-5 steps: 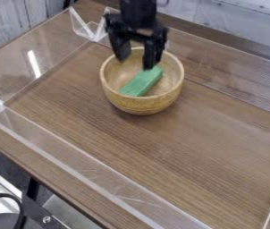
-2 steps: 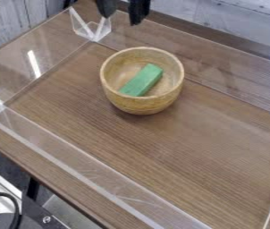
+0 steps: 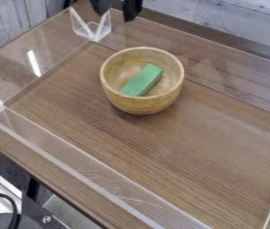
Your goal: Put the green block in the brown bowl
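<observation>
The green block [image 3: 142, 80] lies tilted inside the brown bowl [image 3: 117, 97], which stands on the wooden table a little behind its middle. Nothing touches the block. My gripper [image 3: 116, 6] is well above and behind the bowl, at the top edge of the view. Only its two dark fingertips [image 3: 131, 9] show. They stand apart with nothing between them, so the gripper is open.
A low clear acrylic wall [image 3: 30, 63] runs around the wooden tabletop [image 3: 162, 152]. A clear plastic corner piece [image 3: 95, 29] stands at the back left, just below the gripper. The table's front edge drops off at the lower left.
The gripper, which hung open just over the bowl, has risen and shifted left until only its fingertips show at the top edge. The block stays in the bowl.
</observation>
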{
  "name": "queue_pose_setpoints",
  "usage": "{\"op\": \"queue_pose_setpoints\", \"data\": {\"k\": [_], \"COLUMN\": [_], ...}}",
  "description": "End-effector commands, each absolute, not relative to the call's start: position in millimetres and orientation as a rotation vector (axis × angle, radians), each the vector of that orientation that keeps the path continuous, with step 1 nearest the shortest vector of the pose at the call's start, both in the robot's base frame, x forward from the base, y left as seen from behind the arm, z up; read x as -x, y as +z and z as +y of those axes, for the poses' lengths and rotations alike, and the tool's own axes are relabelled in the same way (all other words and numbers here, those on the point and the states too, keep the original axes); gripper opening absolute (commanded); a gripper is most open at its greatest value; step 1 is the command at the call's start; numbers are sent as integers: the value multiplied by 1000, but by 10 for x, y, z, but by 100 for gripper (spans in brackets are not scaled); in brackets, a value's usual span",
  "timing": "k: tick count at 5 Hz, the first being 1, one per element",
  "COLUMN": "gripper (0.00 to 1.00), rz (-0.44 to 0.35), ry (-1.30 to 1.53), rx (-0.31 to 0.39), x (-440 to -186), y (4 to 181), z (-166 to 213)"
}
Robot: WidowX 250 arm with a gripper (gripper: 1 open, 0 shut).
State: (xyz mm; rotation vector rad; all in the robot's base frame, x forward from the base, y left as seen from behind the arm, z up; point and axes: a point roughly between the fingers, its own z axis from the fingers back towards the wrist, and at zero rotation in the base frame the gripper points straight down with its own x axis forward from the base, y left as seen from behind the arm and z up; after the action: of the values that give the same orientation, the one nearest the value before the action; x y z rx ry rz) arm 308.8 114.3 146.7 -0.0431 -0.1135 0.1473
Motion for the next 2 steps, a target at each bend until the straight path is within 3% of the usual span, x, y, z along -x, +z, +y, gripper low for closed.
{"op": "queue_pose_setpoints", "data": {"k": [1,2], "gripper": [100,100], "rz": [-179,-164], "ry": [172,190], "rx": [10,1], "x": [-3218,-3260], "y": [1633,1553], "z": [1293,1370]}}
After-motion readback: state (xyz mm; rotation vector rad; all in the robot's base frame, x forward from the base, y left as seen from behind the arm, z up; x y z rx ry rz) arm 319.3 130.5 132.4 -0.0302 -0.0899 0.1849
